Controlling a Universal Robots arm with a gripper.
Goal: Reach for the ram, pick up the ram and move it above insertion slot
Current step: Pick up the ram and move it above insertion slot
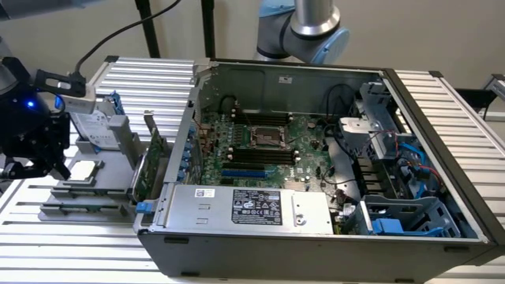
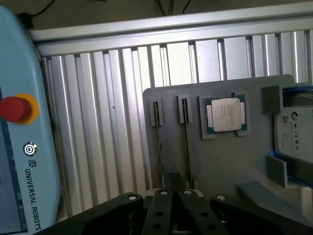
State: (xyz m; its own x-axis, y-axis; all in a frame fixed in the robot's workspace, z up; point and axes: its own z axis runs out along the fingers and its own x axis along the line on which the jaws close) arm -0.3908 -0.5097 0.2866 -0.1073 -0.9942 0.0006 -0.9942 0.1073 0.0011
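shut claw over the grey holder plate, ram on edge in a groove

the black, jointed metal claw [image 2: 174, 195] is closed, its two fingers pressed together with nothing seen between them. it hangs over one end of a matte grey plastic holder plate [image 2: 220, 166] that lies on the ribbed aluminium table [image 2: 98, 122]. the ram [image 2: 187, 147] seems to be the thin dark strip standing on edge in one of the plate's two narrow grooves; its green face cannot be made out. beside the grooves sits a square processor with a silver lid [image 2: 226, 114]. a smooth light-blue pendant with a round red button [image 2: 14, 108] is near.

in the exterior view the long black plastic insertion slot [image 1: 261, 155] lies on the green motherboard inside the open grey steel computer case [image 1: 316, 248], well apart from the claw. an upright green expansion card [image 1: 154, 157] and the case wall stand between them.
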